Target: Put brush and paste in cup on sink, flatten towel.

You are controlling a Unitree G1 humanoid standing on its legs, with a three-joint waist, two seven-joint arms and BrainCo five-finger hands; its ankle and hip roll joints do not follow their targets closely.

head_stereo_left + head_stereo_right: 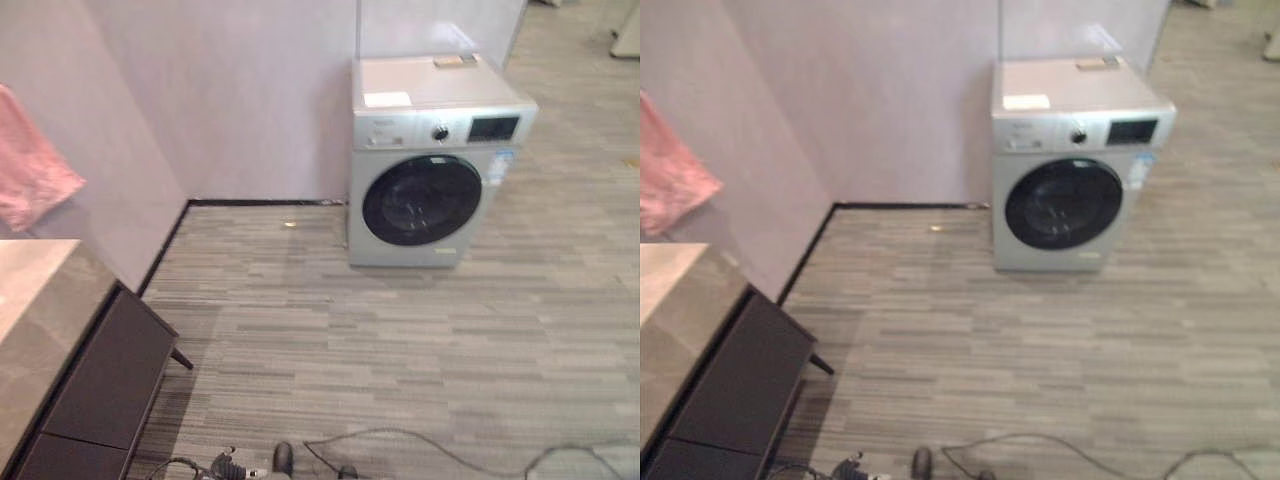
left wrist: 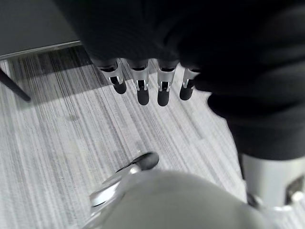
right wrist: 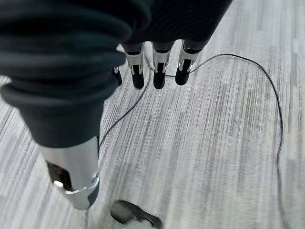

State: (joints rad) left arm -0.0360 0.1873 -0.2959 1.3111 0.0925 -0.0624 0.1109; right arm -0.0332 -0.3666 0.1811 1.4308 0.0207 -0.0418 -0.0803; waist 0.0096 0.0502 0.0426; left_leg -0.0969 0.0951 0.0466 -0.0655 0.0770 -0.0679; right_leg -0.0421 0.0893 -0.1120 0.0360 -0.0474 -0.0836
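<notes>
A pink towel (image 1: 30, 170) hangs crumpled on the left wall, above a grey stone countertop (image 1: 45, 300) at the left edge. My left hand (image 2: 139, 87) hangs over the striped floor with its fingers straight and nothing in them. My right hand (image 3: 159, 71) also points down at the floor, fingers relaxed and empty.
A silver front-loading washing machine (image 1: 430, 160) stands against the back wall, with a small flat object (image 1: 455, 61) and a white sheet (image 1: 387, 99) on top. A dark cabinet (image 1: 100, 390) sits under the countertop at the left. Grey wood-grain floor (image 1: 380, 340) spreads between them.
</notes>
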